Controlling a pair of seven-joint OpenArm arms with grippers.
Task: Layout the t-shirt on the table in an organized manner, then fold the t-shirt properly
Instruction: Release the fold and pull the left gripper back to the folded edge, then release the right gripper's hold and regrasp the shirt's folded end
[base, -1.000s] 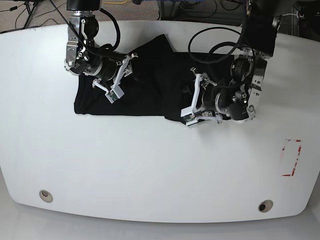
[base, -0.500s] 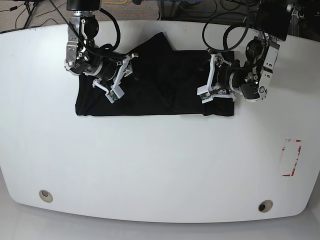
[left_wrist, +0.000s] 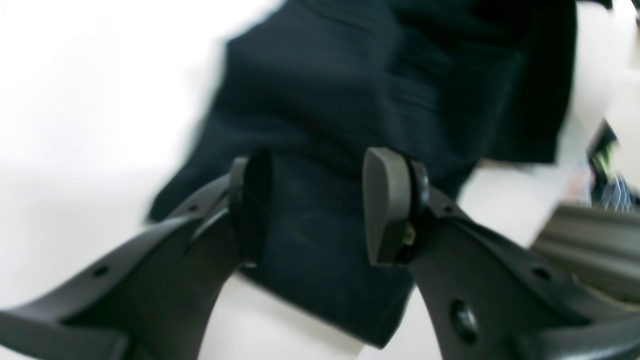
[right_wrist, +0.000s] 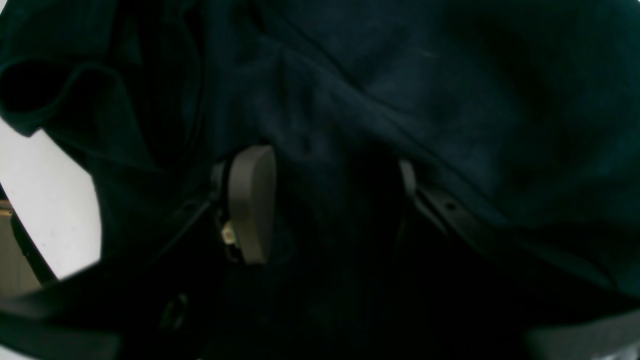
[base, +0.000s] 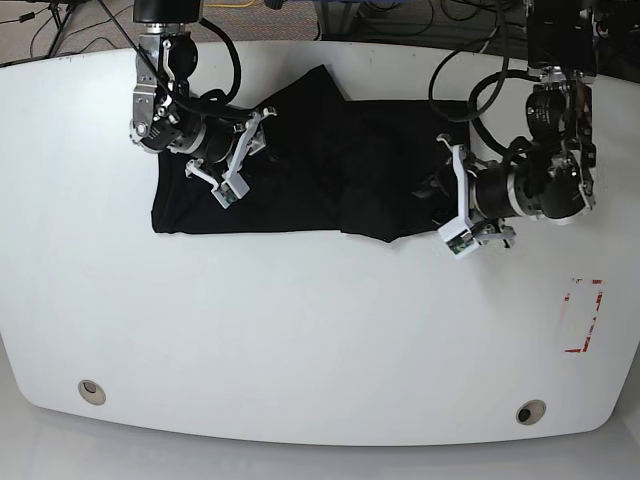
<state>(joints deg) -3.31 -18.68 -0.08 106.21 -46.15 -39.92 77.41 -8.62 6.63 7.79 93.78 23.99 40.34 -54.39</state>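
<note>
The black t-shirt (base: 320, 170) lies spread sideways across the far middle of the white table (base: 300, 320), with one part sticking up toward the far edge. My right gripper (base: 250, 150) hovers above its left part. In the right wrist view the t-shirt (right_wrist: 400, 75) fills the frame, and the right gripper (right_wrist: 330, 200) has its jaws apart above the folds. My left gripper (base: 432, 195) is at the shirt's right end. The left wrist view, blurred, shows the left gripper (left_wrist: 317, 205) open over the t-shirt (left_wrist: 350, 75), nothing pinched.
A red tape rectangle (base: 585, 315) marks the table at the right. Two metal grommet holes (base: 92, 391) (base: 530, 411) sit near the front edge. Cables and dark equipment crowd the space beyond the far edge.
My left arm has swung from the middle of the shirt out to its right end. The shirt's right side changed outline as it passed. The right arm has stayed put.
</note>
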